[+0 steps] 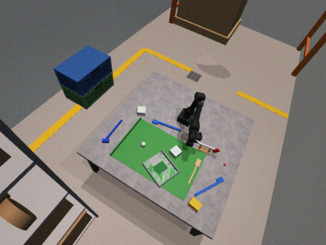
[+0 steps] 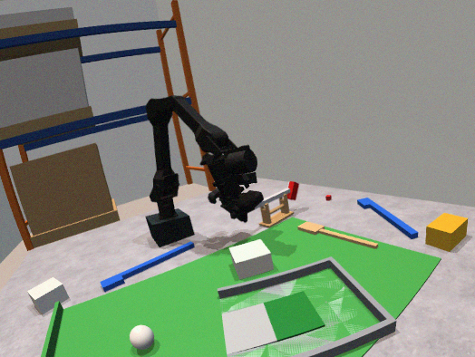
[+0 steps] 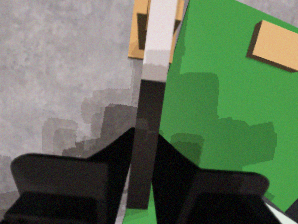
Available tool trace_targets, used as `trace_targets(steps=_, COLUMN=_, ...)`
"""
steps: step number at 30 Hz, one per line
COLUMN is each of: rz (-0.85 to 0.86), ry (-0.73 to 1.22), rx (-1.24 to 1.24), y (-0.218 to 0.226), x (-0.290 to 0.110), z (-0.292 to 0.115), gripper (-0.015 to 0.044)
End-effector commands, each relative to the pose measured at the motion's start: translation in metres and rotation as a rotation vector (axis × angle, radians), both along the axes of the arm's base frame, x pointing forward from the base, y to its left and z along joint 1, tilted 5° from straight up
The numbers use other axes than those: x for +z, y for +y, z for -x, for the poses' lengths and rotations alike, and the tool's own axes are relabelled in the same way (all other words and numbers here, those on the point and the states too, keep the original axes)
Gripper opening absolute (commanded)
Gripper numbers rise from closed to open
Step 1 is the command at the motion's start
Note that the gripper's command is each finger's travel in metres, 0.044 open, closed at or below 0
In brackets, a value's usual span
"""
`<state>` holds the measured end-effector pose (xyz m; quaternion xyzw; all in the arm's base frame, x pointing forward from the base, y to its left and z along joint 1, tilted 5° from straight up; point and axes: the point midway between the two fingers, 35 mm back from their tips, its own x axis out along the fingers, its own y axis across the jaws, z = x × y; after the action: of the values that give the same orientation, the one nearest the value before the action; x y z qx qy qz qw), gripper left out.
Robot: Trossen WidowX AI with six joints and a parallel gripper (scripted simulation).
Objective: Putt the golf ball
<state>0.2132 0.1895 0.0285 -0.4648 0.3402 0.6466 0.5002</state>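
The red putter [image 1: 205,145] [image 2: 275,197] [image 3: 159,35] lies across a small wooden stand [image 1: 205,150] [image 2: 274,216] [image 3: 134,44] at the mat's edge, with its red head [image 1: 216,150] [image 2: 293,190] pointing away from the arm. My gripper [image 1: 190,143] [image 2: 247,210] [image 3: 142,133] is shut on the putter's dark grip end. The white golf ball [image 1: 143,143] [image 2: 141,337] rests on the green mat [image 1: 130,137] [image 2: 181,299], far from the gripper. The raised green [image 1: 160,168] [image 2: 295,314] with its grey ramp [image 1: 153,160] [image 2: 247,327] sits inside a grey frame [image 2: 358,291].
A white block [image 1: 175,151] [image 2: 250,258] stands on the mat between the gripper and the ramp. A wooden putter [image 1: 194,170] [image 2: 337,234] [image 3: 275,45], three blue putters [image 1: 112,131] [image 1: 166,125] [image 1: 209,186], a yellow block [image 1: 195,204] [image 2: 446,231], another white block [image 1: 141,109] and a small red cube [image 1: 224,164] lie around.
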Motion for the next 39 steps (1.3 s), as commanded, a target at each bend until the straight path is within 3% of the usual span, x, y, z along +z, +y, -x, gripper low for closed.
trace_targets(steps=1, rz=-0.016, ry=-0.015, rx=0.005, y=0.001, x=0.029, z=-0.005, gripper=0.0)
trace_targets(steps=9, rz=-0.015, ry=-0.014, rx=0.005, y=-0.006, x=0.08, z=0.0, gripper=0.0)
trace_targets(steps=14, rz=-0.006, ry=-0.015, rx=-0.024, y=-0.009, x=0.073, z=-0.004, gripper=0.0)
trace_targets(steps=39, rz=0.122, ry=0.127, rx=-0.856, y=-0.124, x=0.069, z=-0.07, gripper=0.0)
